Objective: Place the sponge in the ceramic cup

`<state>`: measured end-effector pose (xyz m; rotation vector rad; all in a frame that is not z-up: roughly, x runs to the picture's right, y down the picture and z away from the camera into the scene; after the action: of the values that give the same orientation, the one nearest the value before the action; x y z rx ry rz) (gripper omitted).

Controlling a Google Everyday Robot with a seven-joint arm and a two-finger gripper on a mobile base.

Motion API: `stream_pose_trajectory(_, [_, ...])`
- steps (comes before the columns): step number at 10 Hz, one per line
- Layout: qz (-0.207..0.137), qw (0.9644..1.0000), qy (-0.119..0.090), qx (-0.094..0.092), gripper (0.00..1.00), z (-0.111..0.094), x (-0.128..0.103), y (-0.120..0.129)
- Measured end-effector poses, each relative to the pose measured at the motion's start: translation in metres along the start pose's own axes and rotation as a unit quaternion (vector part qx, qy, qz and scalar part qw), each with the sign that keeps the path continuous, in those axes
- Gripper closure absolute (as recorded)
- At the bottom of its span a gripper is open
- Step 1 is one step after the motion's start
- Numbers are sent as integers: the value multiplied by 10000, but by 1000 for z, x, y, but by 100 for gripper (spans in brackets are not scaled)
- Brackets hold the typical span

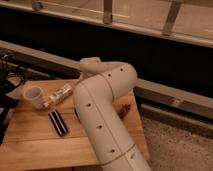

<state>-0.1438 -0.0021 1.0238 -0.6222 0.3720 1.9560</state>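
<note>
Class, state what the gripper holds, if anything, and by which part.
It cannot be told: the gripper is hidden behind the white arm, and the sponge is not visible either.

One camera, set high behind the arm (102, 120), looks down and forward across the wooden tabletop (35, 147) to a dark wall (150, 55) beyond the tool (50, 101). It sits close: the arm fills the middle, and the tool reaches left, short of the ceramic cup (34, 96).

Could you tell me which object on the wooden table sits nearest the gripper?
The pale elongated object, just left of the gripper; the black striped block and the reddish-brown piece lie farther off.
</note>
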Motion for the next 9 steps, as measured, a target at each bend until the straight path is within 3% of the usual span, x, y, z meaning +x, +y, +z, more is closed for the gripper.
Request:
stream_pose_trajectory(6, [-12,10000,-2,7,97,-13,0,0])
stream_pose_trajectory(9, [-46,10000,-14,8,100,-14,1,2])
